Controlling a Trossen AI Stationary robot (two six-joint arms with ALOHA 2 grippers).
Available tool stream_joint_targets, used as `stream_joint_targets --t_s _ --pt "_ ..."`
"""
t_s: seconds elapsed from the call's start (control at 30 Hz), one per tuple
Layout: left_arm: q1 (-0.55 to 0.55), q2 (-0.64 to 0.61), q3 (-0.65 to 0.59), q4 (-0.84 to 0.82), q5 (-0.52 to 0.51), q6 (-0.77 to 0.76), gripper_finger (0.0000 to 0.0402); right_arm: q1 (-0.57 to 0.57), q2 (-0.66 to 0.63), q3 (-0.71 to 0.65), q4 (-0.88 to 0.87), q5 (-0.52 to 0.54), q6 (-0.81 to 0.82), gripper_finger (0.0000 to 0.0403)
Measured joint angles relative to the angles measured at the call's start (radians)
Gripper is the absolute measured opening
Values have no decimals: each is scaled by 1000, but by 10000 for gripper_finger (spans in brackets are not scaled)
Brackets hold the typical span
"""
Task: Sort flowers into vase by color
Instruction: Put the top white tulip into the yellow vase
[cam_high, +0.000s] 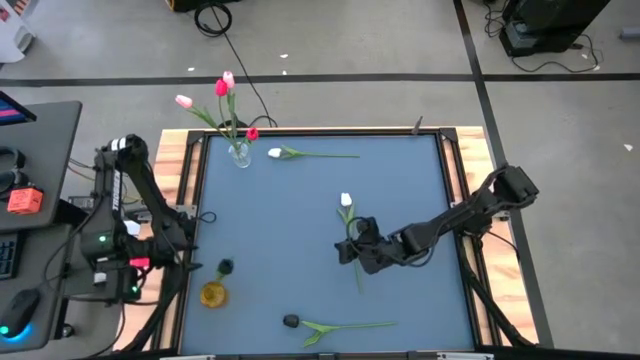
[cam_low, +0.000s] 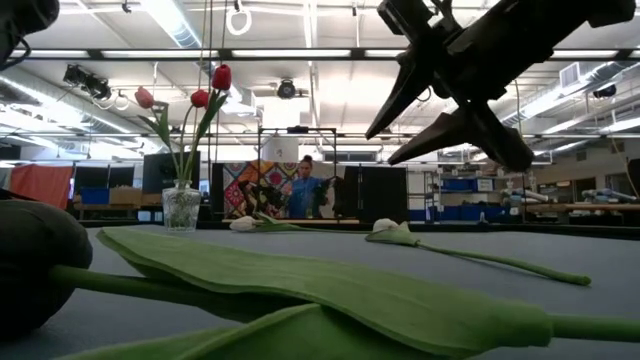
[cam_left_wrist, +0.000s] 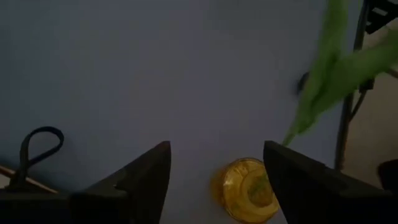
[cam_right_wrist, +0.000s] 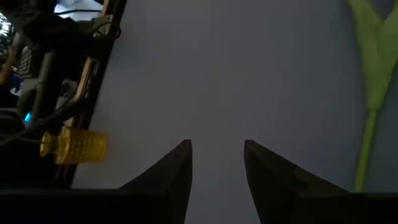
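A clear vase (cam_high: 240, 155) at the table's far left holds pink and red tulips (cam_high: 222, 88). One white tulip (cam_high: 275, 153) lies flat beside it. A second white tulip (cam_high: 345, 200) lies mid-table, its stem (cam_right_wrist: 371, 118) running toward the near edge. A dark-headed tulip (cam_high: 291, 321) lies by the near edge. My right gripper (cam_high: 350, 250) hangs open above the table beside that second stem. At the left edge, my left gripper (cam_left_wrist: 216, 146) is open above a yellow vase (cam_left_wrist: 245, 190).
The yellow vase (cam_high: 213, 294) stands near the table's left edge with a dark bud (cam_high: 224, 267) just beyond it and green leaves (cam_left_wrist: 329, 68) close by. A wooden frame (cam_high: 190, 150) rims the table. Bare blue surface lies between the two vases.
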Motion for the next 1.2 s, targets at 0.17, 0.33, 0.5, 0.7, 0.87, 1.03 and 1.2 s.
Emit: stream_joint_targets --t_s 0.17,0.33,0.5,0.7,0.87,1.03,1.2 --pt "0 -31 0 -41 -7 -78 249 -73 -21 0 -16 -84 -172 153" --pt "23 -44 0 -62 -23 -141 231 -201 -21 0 3 -239 -358 153" --pt "99 -56 0 -63 -33 -139 213 -367 -21 1 60 -389 -549 153" --pt "196 -56 0 -63 -142 -137 204 -579 -22 1 66 -540 -766 153" --pt "304 -56 0 -61 -296 -124 204 -740 -22 1 67 -666 -944 153" --pt "452 -64 0 13 -333 -61 204 -866 -22 31 32 -760 -1112 153" --pt "633 -82 0 173 -330 97 204 -932 -10 123 -67 -730 -1320 153"
